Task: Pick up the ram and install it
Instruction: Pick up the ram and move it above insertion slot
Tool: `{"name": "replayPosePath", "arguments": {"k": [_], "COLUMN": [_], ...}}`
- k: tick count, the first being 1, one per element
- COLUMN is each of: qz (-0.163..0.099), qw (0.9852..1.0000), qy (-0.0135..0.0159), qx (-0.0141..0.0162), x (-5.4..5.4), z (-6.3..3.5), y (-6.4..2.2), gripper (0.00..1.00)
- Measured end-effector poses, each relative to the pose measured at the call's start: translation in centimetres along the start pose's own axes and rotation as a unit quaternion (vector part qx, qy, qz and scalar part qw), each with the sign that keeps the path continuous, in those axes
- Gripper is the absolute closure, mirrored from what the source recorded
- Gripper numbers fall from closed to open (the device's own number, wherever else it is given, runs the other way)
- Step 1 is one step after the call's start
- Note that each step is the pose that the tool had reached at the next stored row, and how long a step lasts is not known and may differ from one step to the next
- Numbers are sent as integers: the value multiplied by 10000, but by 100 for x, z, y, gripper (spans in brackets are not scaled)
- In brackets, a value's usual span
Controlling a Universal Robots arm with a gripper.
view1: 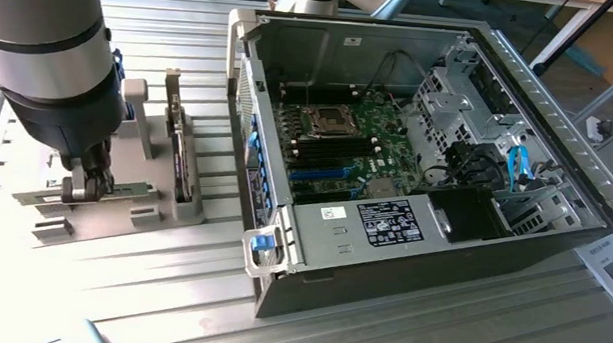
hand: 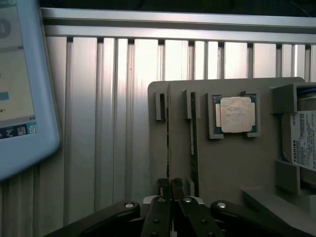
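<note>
Here, the fingers (hand: 164,187) are pinching almost fully together. The ram (hand: 168,128) is hanging with its long edge down, and its thin upper edge is running straight into the narrow slit between them, so they are gripping it around its middle. The ram is lifted out of its slot above the grey fixture tray (hand: 232,168) and stretching away from the fingers both ways along the tray's outer side.

Just beside the fingers, a second stick (hand: 194,143), green with a pale label, is standing on edge in the neighbouring slot, parallel to the ram and apart from it. Farther from the fingers, past that second stick, a square silver processor chip (hand: 236,114) is lying flat in its own pocket. Farther still, a hard drive (hand: 303,143) with a white label is resting at the tray's far edge. On the fingers' other side, off the tray, a pale-framed screen (hand: 19,84) is lying on the ribbed metal tabletop (hand: 98,123).

In the exterior view the fingers (view1: 87,190) are reaching down to the tray (view1: 98,222), with the arm rising directly above them. The hard drive (view1: 183,159) is standing upright near them. Well apart from the fingers, toward the exterior view's right, an open computer case (view1: 440,270) is lying on its side on the tabletop (view1: 168,291), exposing its motherboard (view1: 341,141).
</note>
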State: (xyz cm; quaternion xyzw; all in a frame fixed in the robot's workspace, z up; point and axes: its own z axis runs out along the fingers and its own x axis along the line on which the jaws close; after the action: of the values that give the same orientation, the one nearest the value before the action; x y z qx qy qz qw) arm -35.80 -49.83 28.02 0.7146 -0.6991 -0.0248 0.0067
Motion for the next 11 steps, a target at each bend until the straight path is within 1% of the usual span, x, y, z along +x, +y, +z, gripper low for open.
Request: {"name": "replayPosePath", "arguments": {"k": [5, 6, 9, 11], "qz": [0, 0, 0, 0], "qw": [10000, 10000, 10000, 10000], "qy": [0, -1, 0, 0], "qx": [0, 1, 0, 0], "x": [-3, -5, -8, -10], "z": [-128, -183, -305, -369], "y": [6, 8, 14, 16], "gripper": [88, 88, 88, 88]}}
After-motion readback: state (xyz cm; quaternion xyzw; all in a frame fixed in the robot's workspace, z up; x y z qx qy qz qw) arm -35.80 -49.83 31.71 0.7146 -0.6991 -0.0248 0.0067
